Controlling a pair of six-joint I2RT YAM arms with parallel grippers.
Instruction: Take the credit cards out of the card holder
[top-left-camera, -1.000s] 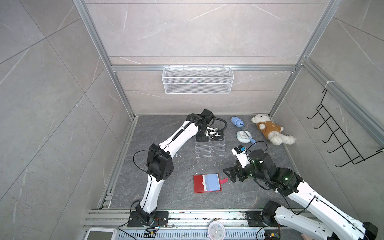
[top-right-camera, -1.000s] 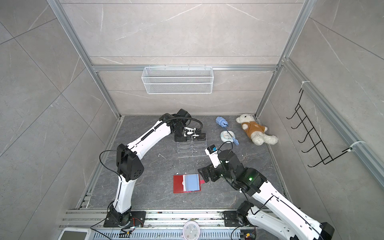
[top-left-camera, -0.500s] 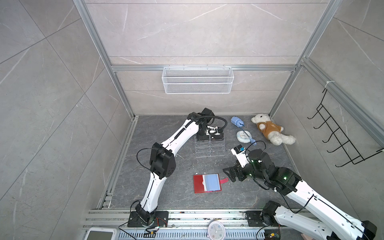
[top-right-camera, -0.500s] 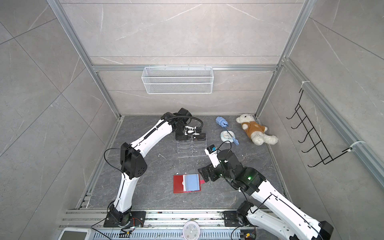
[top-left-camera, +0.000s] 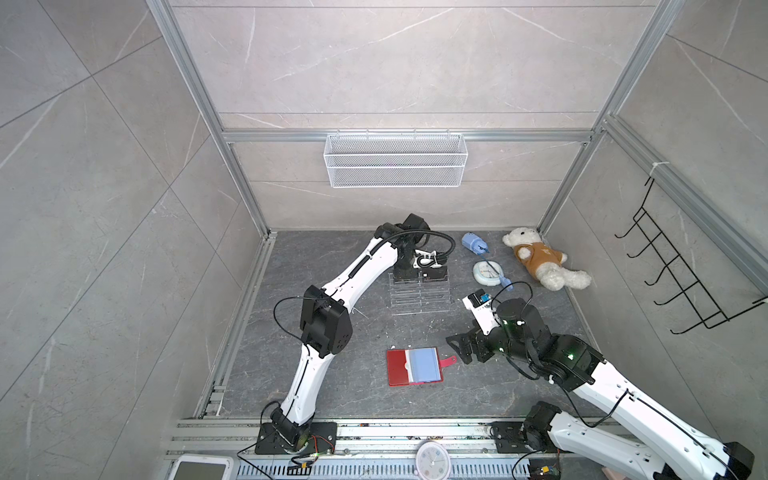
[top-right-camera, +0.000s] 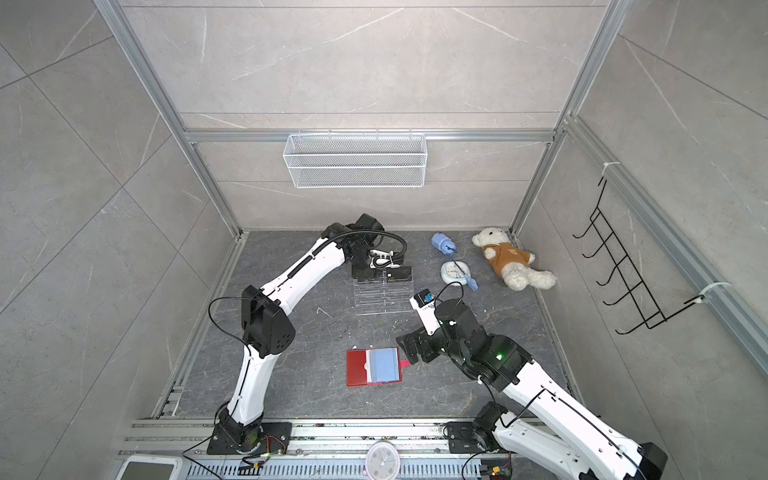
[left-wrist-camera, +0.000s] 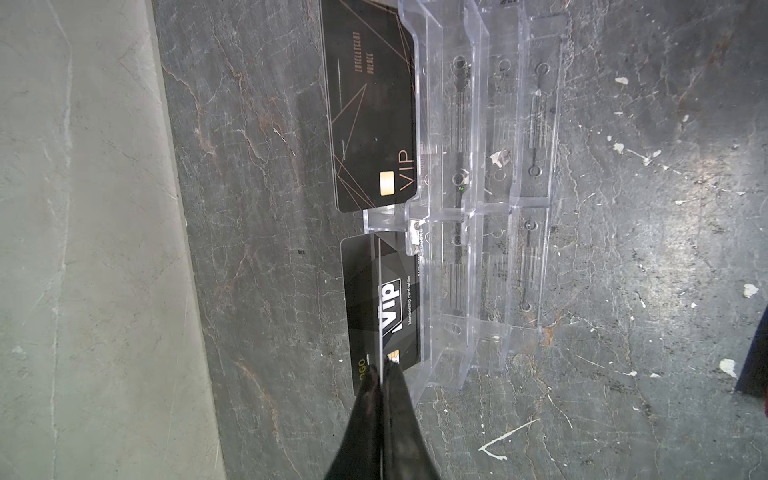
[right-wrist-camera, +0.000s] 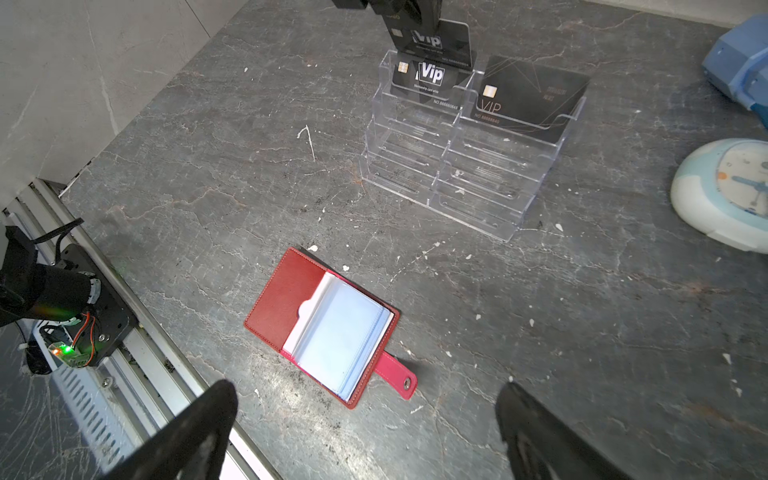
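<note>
Illumination is diffuse and even in both top views: the wall tiles (top-left-camera: 374, 62) read bright, the tabletop (top-left-camera: 299, 257) around the acrylic stand (top-left-camera: 419, 297) darker. Wide-angle perspective splays the wall tiles toward the picture edges. In the left wrist view, pale glare lies on the tabletop beside the acrylic stand. The left end effector (left-wrist-camera: 381, 374) and right end effector (right-wrist-camera: 365, 386) render blurred, close to the lens.

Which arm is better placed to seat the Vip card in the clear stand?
Left. The left gripper is shut on the Vip card at the top tier of the acrylic stand; the right gripper hangs open beside the red card holder.
</note>
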